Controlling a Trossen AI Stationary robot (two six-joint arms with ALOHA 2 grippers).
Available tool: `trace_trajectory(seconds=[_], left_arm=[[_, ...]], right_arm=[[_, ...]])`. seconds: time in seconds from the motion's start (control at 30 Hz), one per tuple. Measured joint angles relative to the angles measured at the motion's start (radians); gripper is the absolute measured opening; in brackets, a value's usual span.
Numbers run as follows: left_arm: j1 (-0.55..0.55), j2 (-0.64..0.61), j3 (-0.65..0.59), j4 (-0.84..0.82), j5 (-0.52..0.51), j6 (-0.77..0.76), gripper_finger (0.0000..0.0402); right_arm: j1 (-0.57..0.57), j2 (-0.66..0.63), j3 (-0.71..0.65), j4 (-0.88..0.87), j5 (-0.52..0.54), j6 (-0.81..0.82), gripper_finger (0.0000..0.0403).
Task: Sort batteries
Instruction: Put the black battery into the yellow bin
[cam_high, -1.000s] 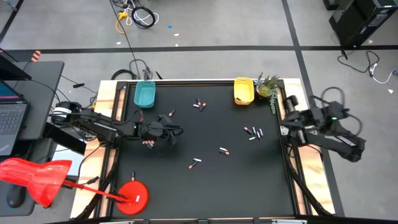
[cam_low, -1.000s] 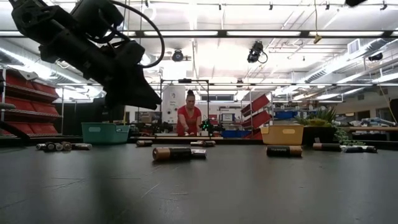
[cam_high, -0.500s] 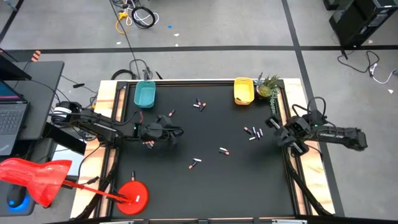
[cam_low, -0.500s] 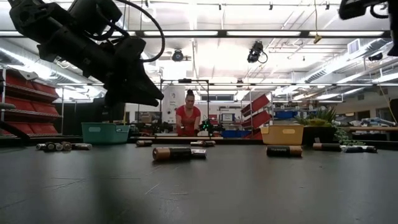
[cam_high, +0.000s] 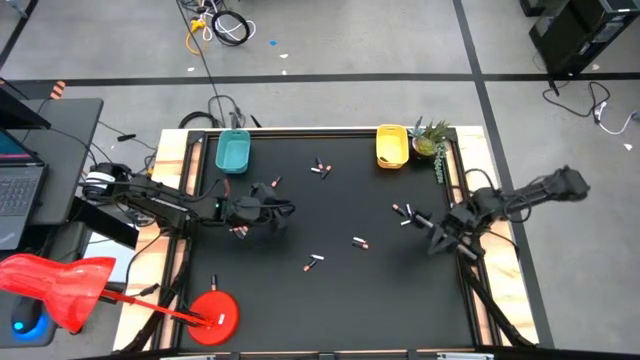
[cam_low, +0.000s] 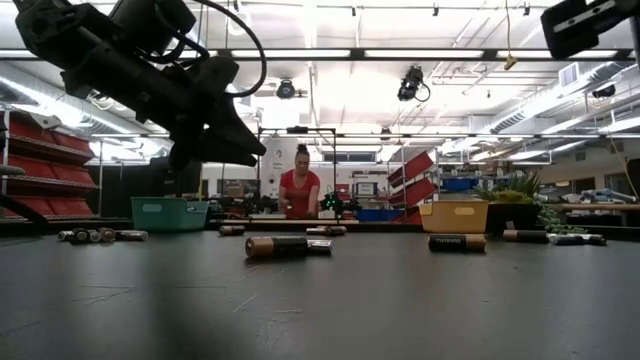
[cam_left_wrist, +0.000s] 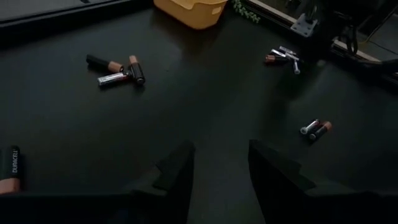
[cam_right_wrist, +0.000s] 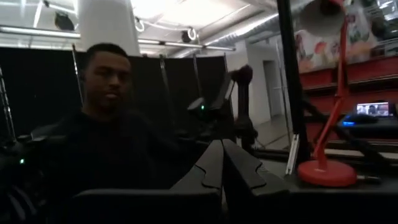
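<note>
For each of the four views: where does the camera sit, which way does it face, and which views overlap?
High: overhead, straight down on the mat; both arms show.
Low: at table height, facing the room; left tool overhead.
Left wrist: looks past its open fingers across the mat to the yellow tray.
Right wrist: level, over its shut fingers, facing a person.
Shared: yellow tray in high, low and left wrist.

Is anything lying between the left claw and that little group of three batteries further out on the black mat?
Nothing visible does. The left gripper is open above bare black mat, and only empty mat lies between it and the three batteries.
</note>
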Motion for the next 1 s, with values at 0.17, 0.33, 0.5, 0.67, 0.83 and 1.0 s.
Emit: trace_trajectory(seconds=[0.17, 0.33, 0.5, 0.67, 0.83, 1.0], left_arm=[[0.000, 0.000, 0.000, -0.001, 0.000, 0.024, 0.0156], [0.021, 0.000, 0.000, -0.004, 0.051, 0.028, 0.0156], [0.044, 0.000, 0.000, -0.049, 0.084, 0.055, 0.0156], [0.084, 0.000, 0.000, -0.155, 0.009, 0.064, 0.0167], [0.170, 0.000, 0.000, -0.206, -0.020, 0.046, 0.0205], [0.264, 0.003, 0.033, -0.253, -0.013, 0.046, 0.0222]], right_arm=[[0.106, 0.163, 0.001, 0.141, 0.146, 0.019, 0.0010], [0.149, 0.356, 0.057, 0.060, 0.344, 0.054, 0.0010], [0.147, 0.564, 0.177, -0.007, 0.427, -0.004, 0.0010], [0.119, 0.734, 0.284, -0.087, 0.432, -0.067, 0.0017], [0.093, 0.843, 0.330, -0.066, 0.371, -0.151, 0.0023], [0.067, 0.884, 0.334, 0.009, 0.304, -0.219, 0.0019]])
